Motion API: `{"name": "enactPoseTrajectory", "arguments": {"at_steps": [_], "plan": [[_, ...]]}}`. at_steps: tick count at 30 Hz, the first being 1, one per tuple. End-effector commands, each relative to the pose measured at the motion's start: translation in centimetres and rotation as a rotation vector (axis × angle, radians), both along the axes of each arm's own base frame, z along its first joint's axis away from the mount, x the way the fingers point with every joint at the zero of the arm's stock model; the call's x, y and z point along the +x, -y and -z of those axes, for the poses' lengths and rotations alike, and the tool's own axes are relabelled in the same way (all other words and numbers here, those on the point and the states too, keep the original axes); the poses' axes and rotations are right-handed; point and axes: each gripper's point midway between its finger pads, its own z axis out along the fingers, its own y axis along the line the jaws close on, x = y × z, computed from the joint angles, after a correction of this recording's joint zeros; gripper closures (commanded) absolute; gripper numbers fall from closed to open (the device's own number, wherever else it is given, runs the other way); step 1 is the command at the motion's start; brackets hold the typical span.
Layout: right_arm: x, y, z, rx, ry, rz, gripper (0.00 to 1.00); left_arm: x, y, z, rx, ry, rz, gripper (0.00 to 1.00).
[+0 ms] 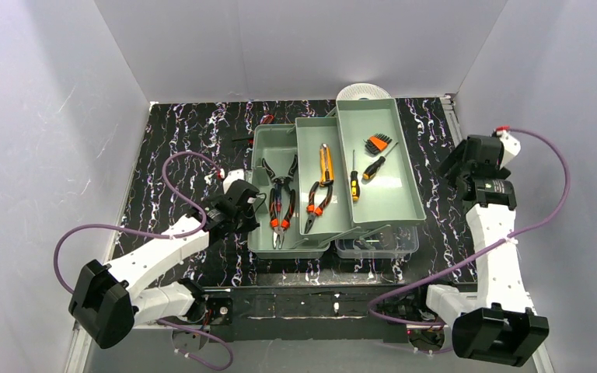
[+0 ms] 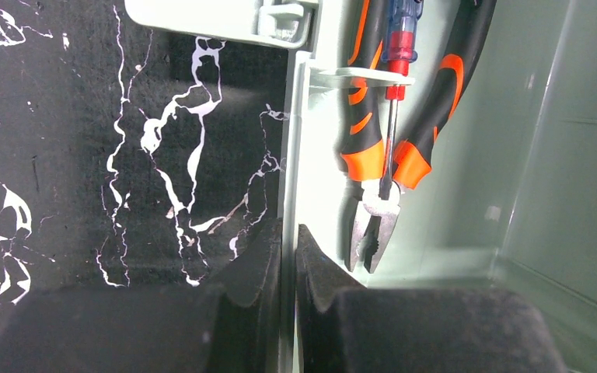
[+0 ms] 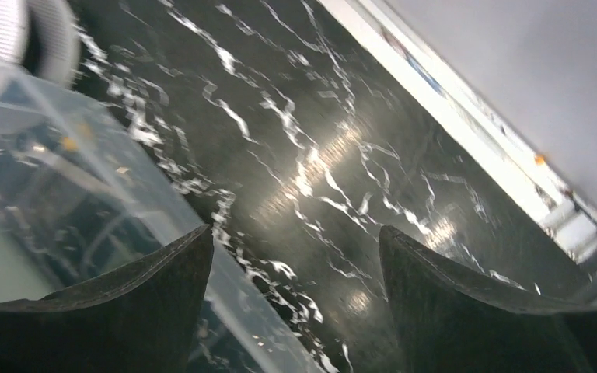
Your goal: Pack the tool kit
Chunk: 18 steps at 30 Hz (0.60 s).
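Surface [image 1: 179, 148] carries the box [image 1: 396, 190] centrally, trays fanned open for tools. My left gripper [image 2: 289, 237] is clamped on its left wall, probably steadying it, pliers [image 2: 374, 225] just inside; my right gripper [image 3: 295, 241] hangs spread, empty, to its right.

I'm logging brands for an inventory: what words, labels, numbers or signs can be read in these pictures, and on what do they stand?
No text can be read in any of the three views.
Screwdriver handle: blue and red plastic, no print legible.
Pliers: orange and black grips, no lettering shows.
Tool box: no label visible.
Yellow knife: too small to tell.
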Motion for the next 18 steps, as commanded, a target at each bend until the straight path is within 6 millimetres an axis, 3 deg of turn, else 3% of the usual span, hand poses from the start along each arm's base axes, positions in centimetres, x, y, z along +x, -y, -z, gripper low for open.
{"name": "enactPoseTrajectory", "arguments": {"at_steps": [1,4,9,18], "plan": [[-0.6,0.6,2.4,0.079,0.019,0.044,0.16,0.6,-3.4,-1.5,0.068,0.088,-0.124,1.00],[-0.3,-0.2,4.6,0.147,-0.035,-0.004,0.16,0.5,-3.7,-1.5,0.065,0.095,-0.134,1.00],[0.7,-4.6,7.4,0.302,-0.074,-0.270,0.14,0.8,-3.5,-1.5,0.068,0.093,-0.137,1.00],[0.5,-9.7,9.4,0.572,-0.040,-0.506,0.22,1.0,-2.9,-1.4,0.058,0.081,-0.116,1.00]]}}
